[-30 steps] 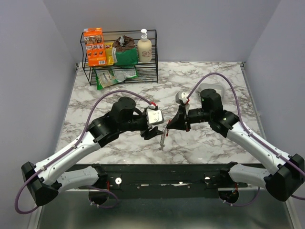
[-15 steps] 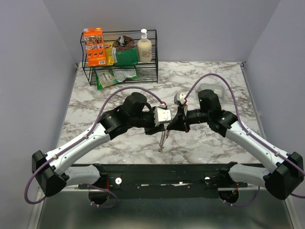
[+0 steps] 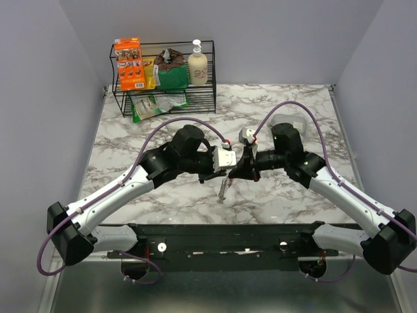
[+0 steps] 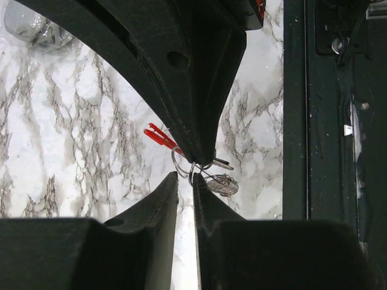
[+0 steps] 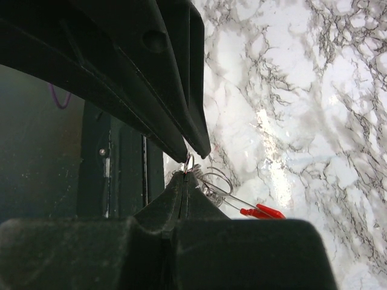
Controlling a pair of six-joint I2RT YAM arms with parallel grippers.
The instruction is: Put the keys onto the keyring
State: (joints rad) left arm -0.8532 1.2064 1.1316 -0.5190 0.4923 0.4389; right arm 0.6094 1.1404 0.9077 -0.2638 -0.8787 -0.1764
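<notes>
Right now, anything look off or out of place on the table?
Nothing spilled or broken. Two things stand out: the keyring dangles from the right gripper, pinched only at its wire loop by shut jaws; and on the back rack, green bags slump out of the lower shelf.

Left claw (image 3: 230, 171), right claw (image 3: 240, 171) tip to tip, keyring (image 3: 223, 188) seemingly dangling between, marble (image 3: 120, 134) open around.
</notes>
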